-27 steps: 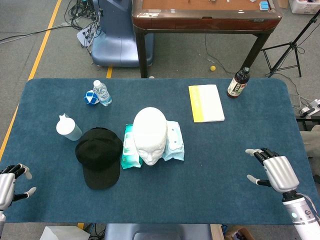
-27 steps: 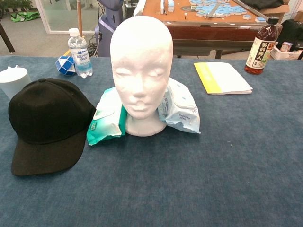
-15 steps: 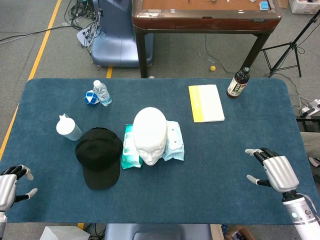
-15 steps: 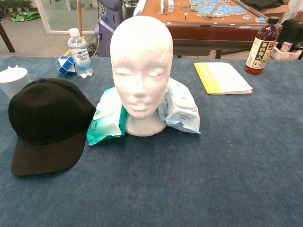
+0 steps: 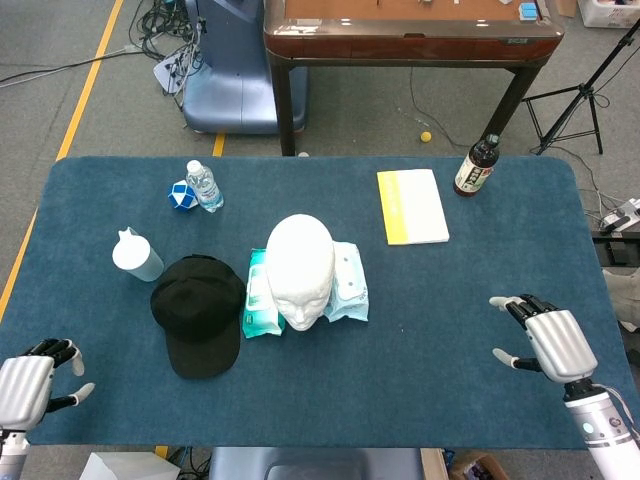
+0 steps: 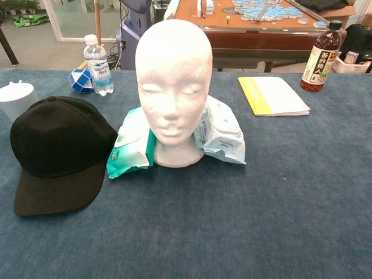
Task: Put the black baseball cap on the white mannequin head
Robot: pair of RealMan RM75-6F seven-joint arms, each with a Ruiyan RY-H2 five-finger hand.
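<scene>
The black baseball cap [image 5: 198,311] [image 6: 58,151] lies flat on the blue table, brim toward the front edge, just left of the white mannequin head [image 5: 300,268] [image 6: 171,87]. The head stands upright at the table's middle and is bare. My left hand [image 5: 28,385] hovers at the front left corner, well left of and nearer than the cap, fingers apart and holding nothing. My right hand [image 5: 545,340] is at the front right, far from both, fingers spread and empty. Neither hand shows in the chest view.
Two wet-wipe packs flank the head: green [image 5: 260,300] [image 6: 131,145] and pale blue [image 5: 350,285] [image 6: 221,133]. A white cup [image 5: 136,254], a water bottle [image 5: 204,186], a blue-white cube [image 5: 179,195], a yellow-edged notebook [image 5: 411,206] and a dark drink bottle [image 5: 477,165] stand further back.
My left hand has shifted slightly right and toward the front edge. The cap, the mannequin head and my right hand have not moved.
</scene>
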